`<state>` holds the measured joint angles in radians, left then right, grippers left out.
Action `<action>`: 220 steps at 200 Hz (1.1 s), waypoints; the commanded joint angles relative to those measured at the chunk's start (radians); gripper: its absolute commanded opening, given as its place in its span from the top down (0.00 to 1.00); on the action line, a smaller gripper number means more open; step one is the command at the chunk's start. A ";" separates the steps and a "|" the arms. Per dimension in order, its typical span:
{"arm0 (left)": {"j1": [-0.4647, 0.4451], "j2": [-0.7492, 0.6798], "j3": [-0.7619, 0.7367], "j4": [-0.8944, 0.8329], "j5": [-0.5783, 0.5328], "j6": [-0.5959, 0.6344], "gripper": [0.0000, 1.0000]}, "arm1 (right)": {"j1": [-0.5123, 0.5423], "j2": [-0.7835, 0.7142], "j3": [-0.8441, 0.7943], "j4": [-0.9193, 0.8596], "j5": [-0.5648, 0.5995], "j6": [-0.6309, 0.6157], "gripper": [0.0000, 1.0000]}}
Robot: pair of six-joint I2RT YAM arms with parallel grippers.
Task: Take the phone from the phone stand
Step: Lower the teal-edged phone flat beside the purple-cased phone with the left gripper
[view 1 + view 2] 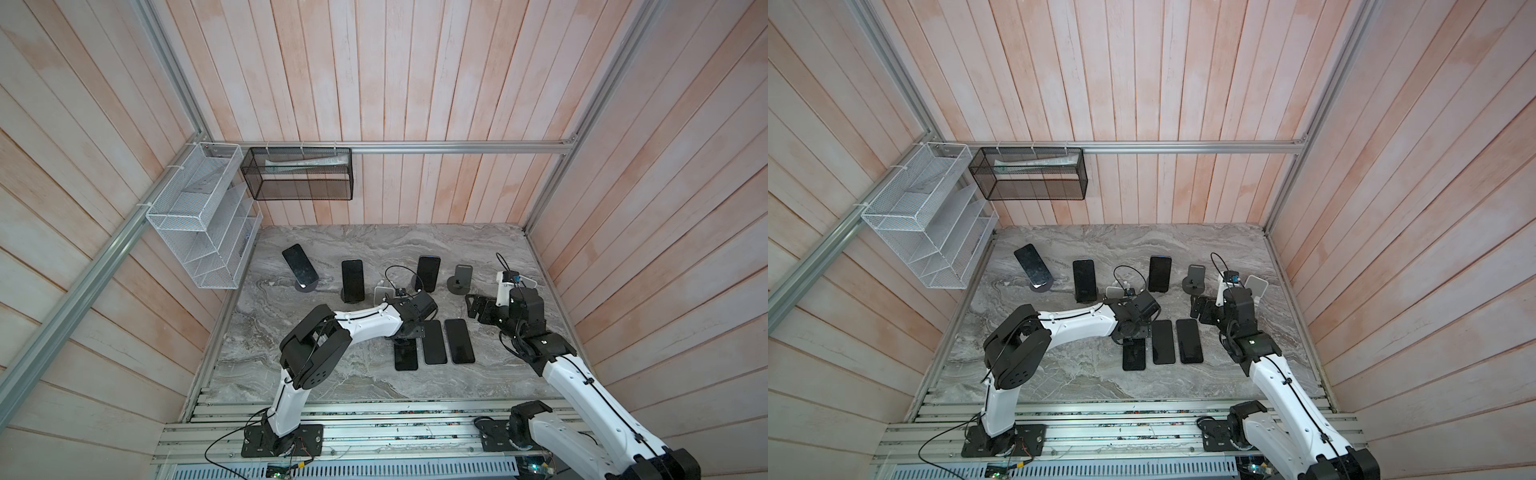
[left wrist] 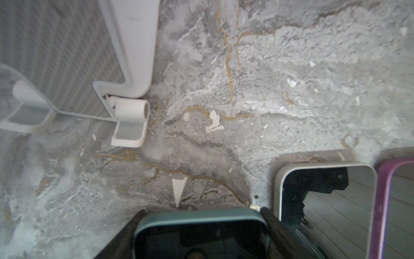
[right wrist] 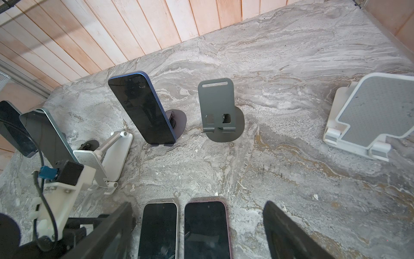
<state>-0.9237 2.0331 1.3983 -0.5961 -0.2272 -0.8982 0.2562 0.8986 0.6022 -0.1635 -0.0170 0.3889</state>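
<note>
Nearest cam: front rail w/ both arm bases bolted on. L arm reaches fwd to table ctr. R arm reaches fwd on the R side.

Front row, L to R: three phones, screens up, side by side on marble table.
1. teal-rimmed phone: off any stand, looks flat on table in both top views. Its far end sits btwn the fingers of L gripper. Fingers lie tight along both long edges. Clamped or slack: cannot tell from the wrist view.
2. cream-rimmed phone: flat, just beside no. 1.
3. pink-rimmed phone: flat, just beside no. 2.

R gripper hangs above table near far end of no. 3, jaws spread wide, nothing in them.

Back row, L to R:
- black phone: leans on round-base stand, tilted to the L.
- second black phone: propped near-upright.
- white folding stand: cradle bare, just behind L wrist.
- blue-rimmed phone: leans on dark disc stand.
- grey stand: cradle bare.
- white padded stand: cradle bare, far R, partly behind R wrist in both top views.

L wall: white mesh rack. Back wall: black mesh basket.
</note>
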 commanded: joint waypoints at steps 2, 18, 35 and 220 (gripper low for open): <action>0.002 0.038 0.001 0.013 -0.003 0.013 0.21 | -0.005 0.003 -0.004 0.010 0.008 -0.004 0.08; 0.002 0.043 0.009 0.007 -0.001 0.015 0.20 | -0.005 0.003 -0.005 0.007 0.007 -0.003 0.08; 0.003 0.039 0.019 0.000 -0.007 0.025 0.20 | -0.005 0.006 -0.005 0.006 0.010 -0.004 0.08; 0.020 -0.931 -0.530 0.364 -0.335 0.289 0.05 | 0.003 0.135 0.129 -0.122 0.025 0.127 0.11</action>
<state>-0.9096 1.1728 0.9478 -0.2546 -0.5072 -0.5751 0.2562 1.0180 0.6529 -0.2485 0.0097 0.4717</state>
